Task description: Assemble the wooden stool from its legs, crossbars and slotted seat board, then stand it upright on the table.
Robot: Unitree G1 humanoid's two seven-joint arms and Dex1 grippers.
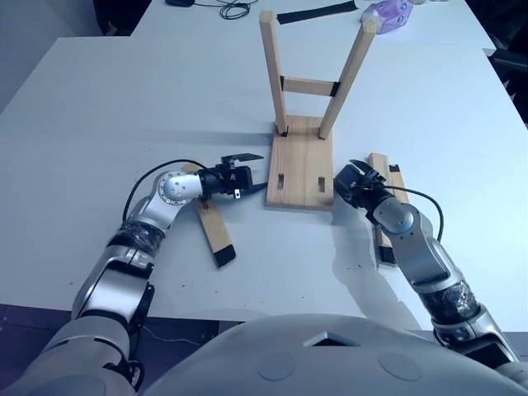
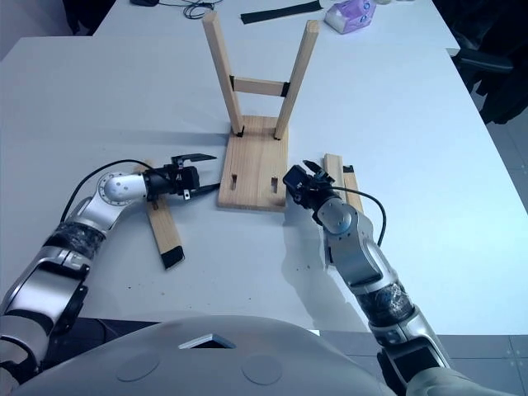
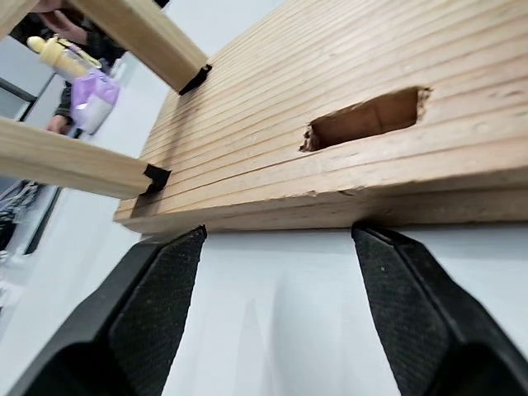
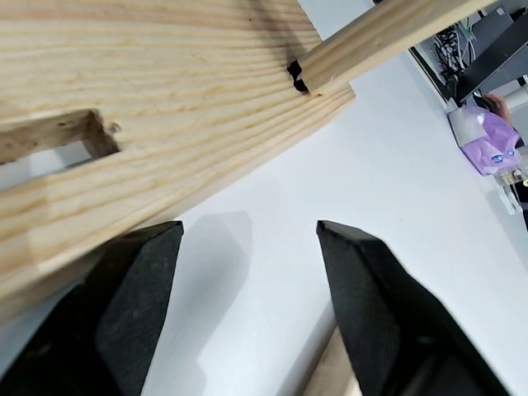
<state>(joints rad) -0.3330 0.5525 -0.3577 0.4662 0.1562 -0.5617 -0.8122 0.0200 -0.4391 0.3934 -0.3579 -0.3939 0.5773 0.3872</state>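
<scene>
The slotted seat board (image 1: 301, 161) lies flat on the white table (image 1: 124, 107). Two legs (image 1: 274, 70) (image 1: 348, 74) stand up from its far end, joined by a crossbar (image 1: 309, 86). Its near end has two empty slots (image 1: 282, 181). My left gripper (image 1: 262, 172) is open just left of the board's near corner; in the left wrist view its fingers (image 3: 157, 305) face the board's edge (image 3: 330, 206). My right gripper (image 1: 346, 175) is open at the board's near right corner (image 4: 124, 66). One loose leg piece (image 1: 216, 233) lies under my left arm, another (image 1: 381, 165) beside my right arm.
At the table's far edge lie a purple packet (image 1: 388, 14), a black strip (image 1: 318, 12) and dark cables (image 1: 233, 8). The table's front edge runs close below both forearms.
</scene>
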